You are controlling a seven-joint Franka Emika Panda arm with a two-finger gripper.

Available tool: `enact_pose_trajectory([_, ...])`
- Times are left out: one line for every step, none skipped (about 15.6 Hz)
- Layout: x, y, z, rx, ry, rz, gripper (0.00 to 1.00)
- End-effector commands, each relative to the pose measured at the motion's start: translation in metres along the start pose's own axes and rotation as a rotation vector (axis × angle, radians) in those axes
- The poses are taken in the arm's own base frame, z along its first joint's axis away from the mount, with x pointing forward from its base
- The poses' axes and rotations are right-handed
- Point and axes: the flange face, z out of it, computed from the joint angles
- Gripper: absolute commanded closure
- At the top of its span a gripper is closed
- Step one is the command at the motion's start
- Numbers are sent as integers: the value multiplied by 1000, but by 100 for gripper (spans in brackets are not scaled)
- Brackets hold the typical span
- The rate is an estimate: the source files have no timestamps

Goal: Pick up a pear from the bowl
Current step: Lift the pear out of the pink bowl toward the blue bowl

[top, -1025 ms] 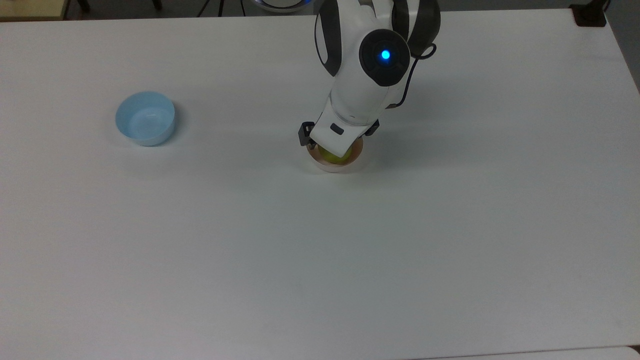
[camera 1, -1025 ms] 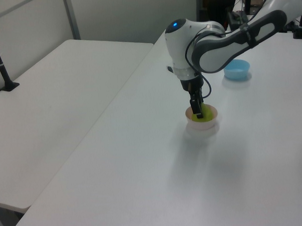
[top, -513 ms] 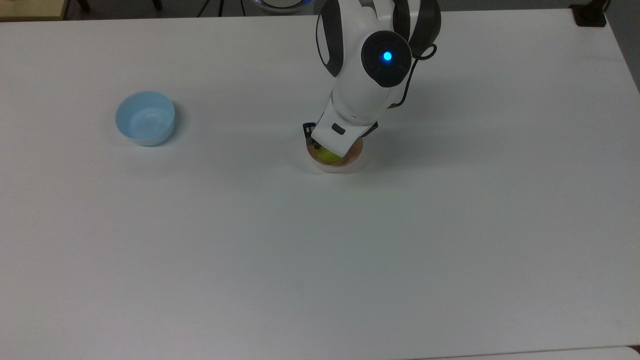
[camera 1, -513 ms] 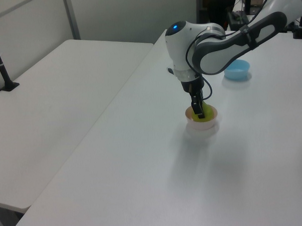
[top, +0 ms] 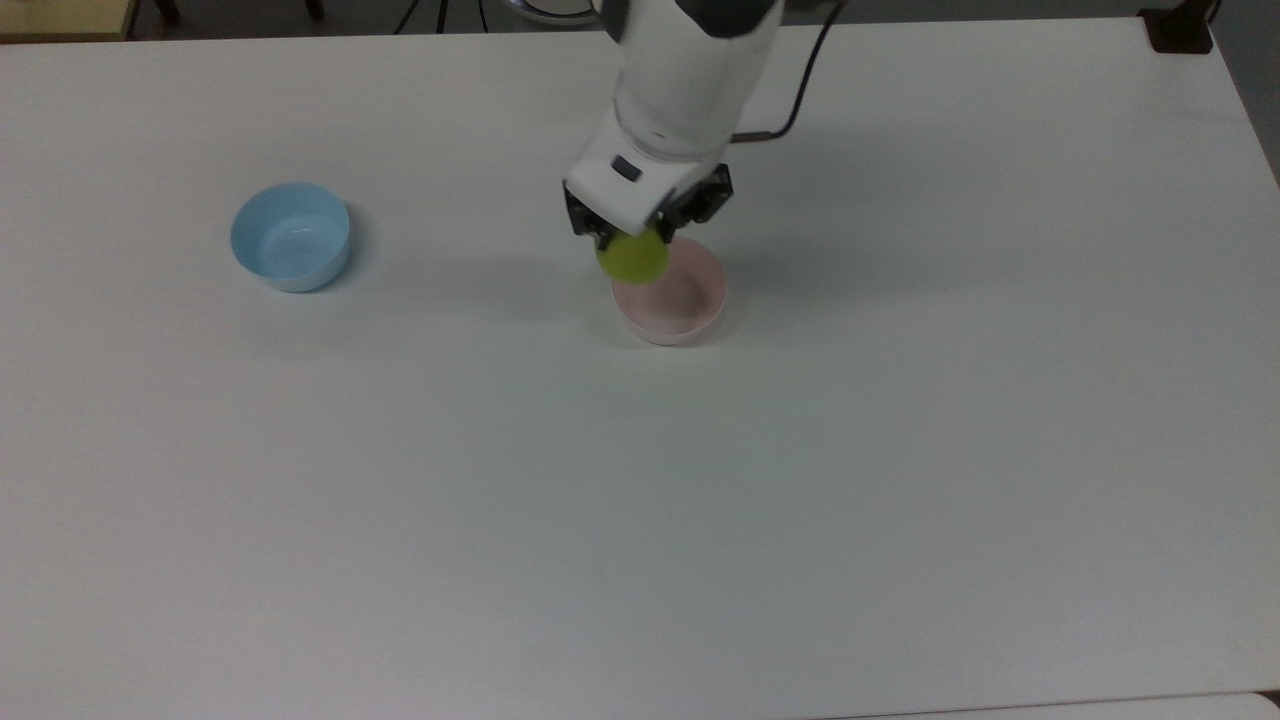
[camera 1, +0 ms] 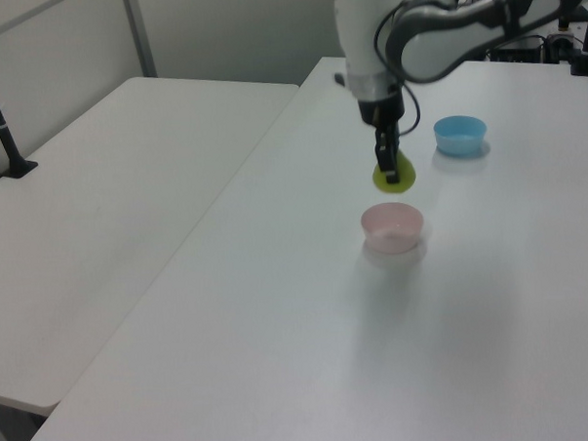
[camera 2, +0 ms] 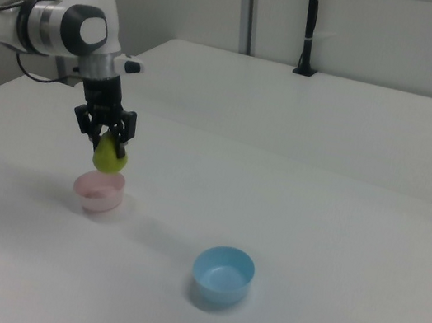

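Observation:
The yellow-green pear hangs in the air, clear above the pale pink bowl. My gripper is shut on the pear's upper part, fingers pointing down. The pink bowl stands on the white table with nothing in it, just below and slightly to the top view's right of the pear.
A light blue bowl with nothing in it stands at the top view's left, well apart from the pink one. A second white table adjoins in the left view. A black post rises at the back in the right view.
My gripper has risen out of the pink bowl with the pear held in it. The pink bowl stayed in place.

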Motion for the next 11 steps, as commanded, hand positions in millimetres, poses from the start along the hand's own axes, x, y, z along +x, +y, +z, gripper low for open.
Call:
enact_pose_trajectory([-17,48,-14,32,-8,29,61])
enact_pose_trajectory([-18,68,-10,38,-12,45,61])
enact_pose_trajectory([-19,87,-7,44,-12,49,61])
enact_pose_trajectory([-20,104,-3,54,-11,53,61])
enact_pose_trajectory([-22,121,1,58,-14,61,61])
enact_pose_trajectory([-23,133,6,57,-21,67,60])
enact_pose_trajectory([-21,137,16,57,-35,64,60])
enact_pose_trajectory([-18,140,29,57,-51,67,60])
enact_pose_trajectory([-10,140,42,53,-47,66,60])
enact_pose_trajectory([-3,140,59,49,-50,70,60])
enact_pose_trajectory([3,138,75,44,-62,67,60])
